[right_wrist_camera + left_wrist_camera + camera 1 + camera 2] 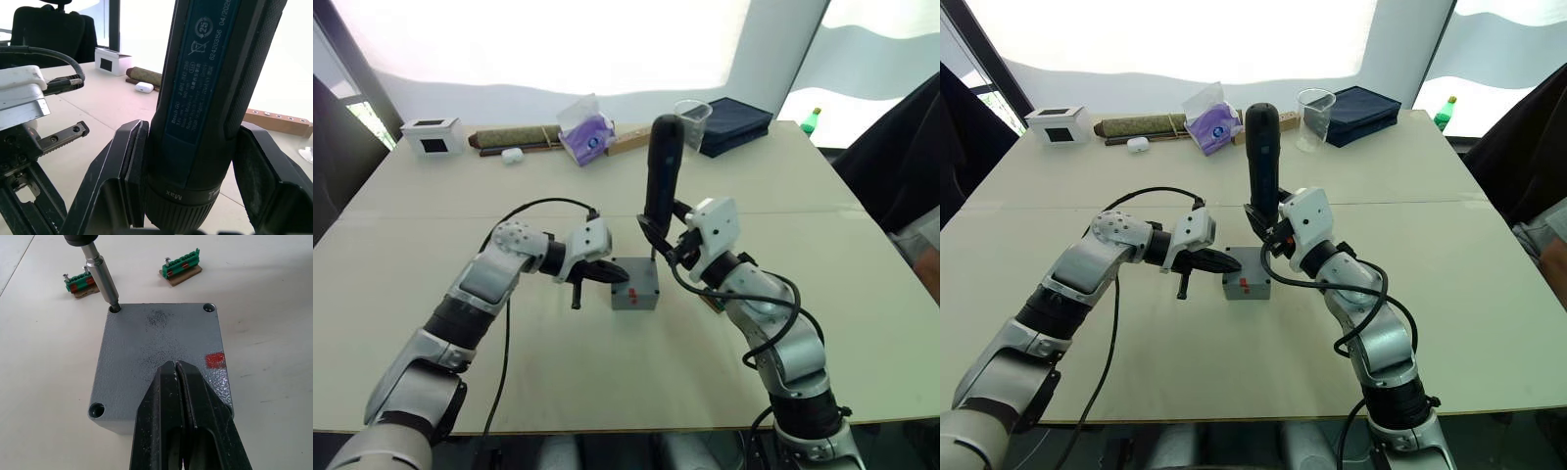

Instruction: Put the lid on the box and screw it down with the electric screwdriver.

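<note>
Now the box (635,285) sits near the middle of the table (862,294), and the lid (161,352) lies flat on top of it, edges matching, with the red mark (215,360) on the lid's surface near one edge. The left gripper (177,369) has its two fingers pressed together with no gap, tips resting on the lid toward the edge nearest that arm; they pinch nothing. The right gripper (190,181) clamps the screwdriver (661,176) around its lower body, one finger on each side, and the tool stands nearly upright over the box's far corner. Its metal bit (102,279) goes down into the corner screw hole there; whether a screw sits under the bit is hard to make out. Two other corner holes on the lid show, and one looks to hold a screw head (209,307). Just to the right of the box lie two small green strips (181,270) on brown backing, apart from it. Far behind the box, at the table's far edge, stand a white box (432,135), a clear cup (692,122) and a dark blue case (736,124).
</note>
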### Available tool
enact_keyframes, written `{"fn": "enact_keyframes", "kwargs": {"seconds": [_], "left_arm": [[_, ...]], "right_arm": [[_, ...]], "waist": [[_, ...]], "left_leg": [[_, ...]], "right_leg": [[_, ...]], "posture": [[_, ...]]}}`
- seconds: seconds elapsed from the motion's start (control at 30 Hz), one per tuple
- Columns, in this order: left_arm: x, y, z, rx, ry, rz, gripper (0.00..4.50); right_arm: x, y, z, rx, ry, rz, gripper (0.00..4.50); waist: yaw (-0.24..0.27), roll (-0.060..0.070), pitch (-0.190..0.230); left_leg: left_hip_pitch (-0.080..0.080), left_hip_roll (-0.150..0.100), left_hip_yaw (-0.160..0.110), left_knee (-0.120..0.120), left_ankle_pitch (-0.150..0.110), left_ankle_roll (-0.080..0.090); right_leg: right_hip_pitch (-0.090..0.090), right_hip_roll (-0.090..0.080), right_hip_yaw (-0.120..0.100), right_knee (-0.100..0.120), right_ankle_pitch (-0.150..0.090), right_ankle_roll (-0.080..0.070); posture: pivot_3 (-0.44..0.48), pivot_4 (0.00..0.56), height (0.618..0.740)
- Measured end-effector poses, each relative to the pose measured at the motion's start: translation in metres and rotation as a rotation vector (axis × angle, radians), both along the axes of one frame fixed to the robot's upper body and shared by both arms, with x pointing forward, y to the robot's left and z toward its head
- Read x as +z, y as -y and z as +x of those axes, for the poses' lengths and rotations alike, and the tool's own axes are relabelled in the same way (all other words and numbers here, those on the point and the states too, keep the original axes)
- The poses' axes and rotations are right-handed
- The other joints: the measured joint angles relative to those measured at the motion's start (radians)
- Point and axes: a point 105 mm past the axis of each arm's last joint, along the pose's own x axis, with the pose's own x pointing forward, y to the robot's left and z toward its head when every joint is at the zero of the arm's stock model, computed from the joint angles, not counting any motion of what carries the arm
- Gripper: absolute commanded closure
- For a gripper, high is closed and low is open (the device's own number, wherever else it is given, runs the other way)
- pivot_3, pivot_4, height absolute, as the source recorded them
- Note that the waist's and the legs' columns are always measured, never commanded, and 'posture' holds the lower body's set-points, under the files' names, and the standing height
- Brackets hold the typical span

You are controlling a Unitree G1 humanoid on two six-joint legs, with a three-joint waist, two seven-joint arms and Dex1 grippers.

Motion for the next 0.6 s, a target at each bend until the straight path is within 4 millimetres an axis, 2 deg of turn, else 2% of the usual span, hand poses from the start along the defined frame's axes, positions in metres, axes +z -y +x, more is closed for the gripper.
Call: {"fn": "enact_keyframes", "kwargs": {"seconds": [0.47,0.6], "left_arm": [[-0.002,0.001,-0.001,-0.004,0.003,-0.007,4.5],[-0.001,0.004,-0.002,-0.008,-0.002,-0.03,4.5]], "right_arm": [[0.003,0.003,-0.002,-0.003,0.006,0.018,2.35],[0.029,0.002,0.009,0.005,-0.018,-0.013,2.35]], "waist": [[0.001,0.0,-0.002],[0.001,0.005,0.003]], "left_leg": [[0.0,0.0,-0.001,-0.001,0.0,0.0],[-0.005,0.0,-0.001,0.0,0.0,0.0]], "right_leg": [[0.0,0.0,-0.001,-0.002,0.0,0.0],[-0.005,0.0,0.0,-0.001,0.0,0.0]], "posture": [[0.0,0.15,0.74],[0.0,0.15,0.74]]}}
